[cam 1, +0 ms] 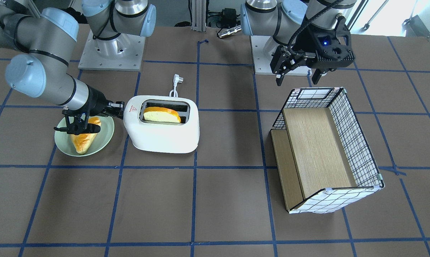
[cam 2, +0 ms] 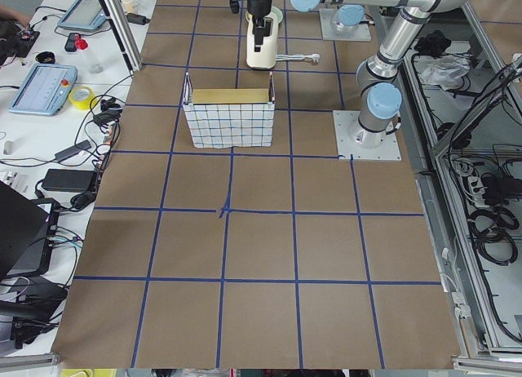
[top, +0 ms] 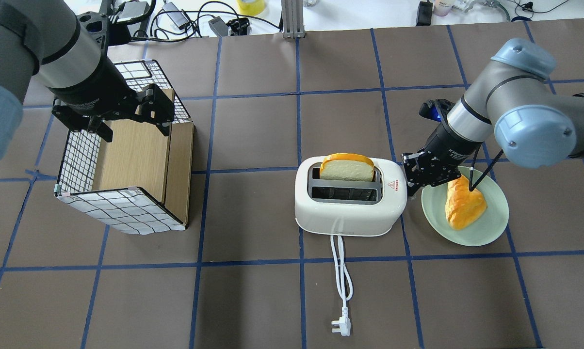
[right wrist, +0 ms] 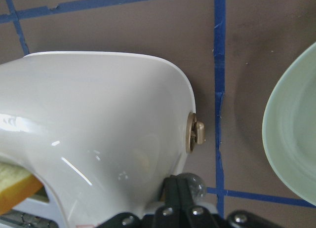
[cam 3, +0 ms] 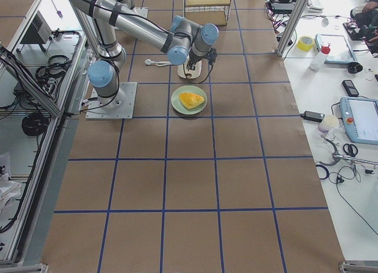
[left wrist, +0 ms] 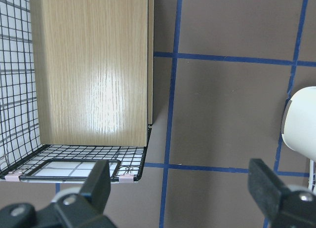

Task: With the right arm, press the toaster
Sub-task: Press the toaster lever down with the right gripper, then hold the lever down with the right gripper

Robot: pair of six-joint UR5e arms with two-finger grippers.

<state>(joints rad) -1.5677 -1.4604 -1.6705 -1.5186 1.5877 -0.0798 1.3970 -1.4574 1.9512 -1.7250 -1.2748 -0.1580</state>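
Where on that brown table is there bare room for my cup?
Bare brown table lies between the checked wire basket and the white plastic toaster. It is crowded between the toaster and the pale green plate, where the right gripper sits.

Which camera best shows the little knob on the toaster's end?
Right wrist-mounted: the knob juts from the end of the toaster, close and unblocked. Overhead and front-facing views have the right gripper over that end; the side views are too distant; the left wrist catches only a white edge.
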